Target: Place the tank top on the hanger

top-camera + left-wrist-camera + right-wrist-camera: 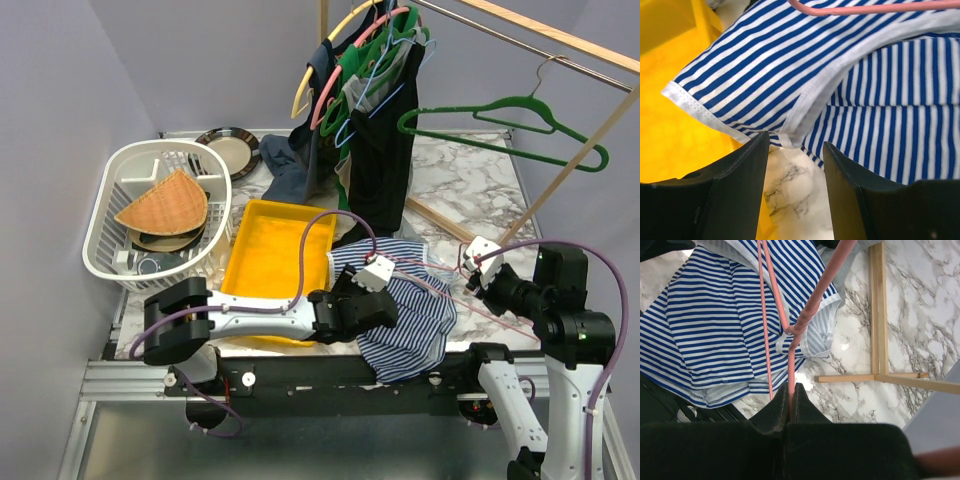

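The striped tank top point(405, 305) lies crumpled at the table's near edge, partly hanging over it. The thin pale-pink hanger point(440, 283) lies across it. My right gripper point(478, 272) is shut on the hanger's wire point(805, 315) just right of the top point(705, 320); the wire runs out from between the pads point(791, 390). My left gripper point(348, 292) is open at the top's left edge. In its wrist view the jaws point(796, 142) stand apart over bare marble, with a white-edged strap point(805, 107) just beyond the tips and the hanger point(865, 9) above.
A yellow tray point(270, 250) lies left of the top, also in the left wrist view point(670, 135). A white basket point(105, 205) with dishes stands at the far left. A rack holds a black garment point(385, 150) and a dark green hanger point(520, 130). Its wooden base point(877, 315) lies right.
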You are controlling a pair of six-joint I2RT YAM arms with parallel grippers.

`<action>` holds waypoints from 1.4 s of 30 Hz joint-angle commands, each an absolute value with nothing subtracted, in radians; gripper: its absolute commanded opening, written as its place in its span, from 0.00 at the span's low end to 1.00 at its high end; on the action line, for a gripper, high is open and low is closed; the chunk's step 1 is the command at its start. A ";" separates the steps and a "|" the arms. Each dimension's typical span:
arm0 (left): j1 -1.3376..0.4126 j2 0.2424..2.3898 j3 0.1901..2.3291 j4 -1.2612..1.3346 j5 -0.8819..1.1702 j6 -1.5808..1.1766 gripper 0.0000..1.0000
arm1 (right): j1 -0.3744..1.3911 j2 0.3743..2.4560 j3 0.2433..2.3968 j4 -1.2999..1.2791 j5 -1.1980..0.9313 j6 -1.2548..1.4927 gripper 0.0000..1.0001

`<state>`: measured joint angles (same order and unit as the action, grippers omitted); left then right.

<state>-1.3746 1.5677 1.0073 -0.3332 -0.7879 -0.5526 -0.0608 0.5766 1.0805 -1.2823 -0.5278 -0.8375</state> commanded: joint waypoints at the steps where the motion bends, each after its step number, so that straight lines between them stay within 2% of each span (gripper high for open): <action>1: -1.381 1.655 1.057 -0.390 -1.026 -0.647 0.58 | -0.066 0.565 1.077 -1.318 -0.538 -0.830 0.00; 5: -1.379 1.738 1.106 -0.408 -1.101 -0.659 0.55 | -0.067 0.563 1.080 -1.321 -0.548 -0.831 0.00; 8: -1.374 1.795 1.143 -0.445 -1.149 -0.679 0.46 | -0.066 0.560 1.077 -1.322 -0.549 -0.833 0.00; 11: -1.356 1.807 1.140 -0.419 -1.141 -0.666 0.31 | -0.066 0.557 1.075 -1.327 -0.551 -0.833 0.01; 13: -1.348 1.776 1.118 -0.376 -1.097 -0.625 0.12 | -0.066 0.557 1.074 -1.331 -0.552 -0.836 0.00; 16: -1.339 1.694 1.075 -0.304 -1.004 -0.531 0.01 | -0.066 0.555 1.074 -1.342 -0.552 -0.847 0.00; 19: -1.295 1.597 1.029 -0.241 -0.811 -0.453 0.00 | -0.066 0.555 1.083 -1.364 -0.566 -0.870 0.00; 24: -1.198 1.503 1.019 -0.223 -0.628 -0.408 0.00 | -0.066 0.558 1.106 -1.422 -0.652 -0.931 0.01; 28: -1.184 1.473 0.988 -0.175 -0.476 -0.341 0.00 | -0.066 0.558 1.104 -1.430 -0.629 -0.942 0.00; 29: -1.184 1.470 0.977 -0.166 -0.436 -0.333 0.09 | -0.066 0.560 1.101 -1.421 -0.596 -0.924 0.01; 30: -1.184 1.467 0.953 -0.154 -0.398 -0.328 0.23 | -0.066 0.558 1.097 -1.405 -0.574 -0.907 0.00; 31: -1.184 1.466 0.940 -0.152 -0.384 -0.331 0.45 | -0.066 0.560 1.091 -1.373 -0.552 -0.891 0.00; 32: -1.187 1.470 0.928 -0.147 -0.376 -0.333 0.50 | -0.066 0.561 1.079 -1.356 -0.517 -0.856 0.00; 37: -1.213 1.512 0.874 -0.109 -0.455 -0.344 0.62 | -0.066 0.569 1.071 -1.304 -0.482 -0.804 0.00; 42: -1.233 1.604 0.923 -0.124 -0.604 -0.368 0.63 | -0.066 0.569 1.077 -1.308 -0.488 -0.802 0.00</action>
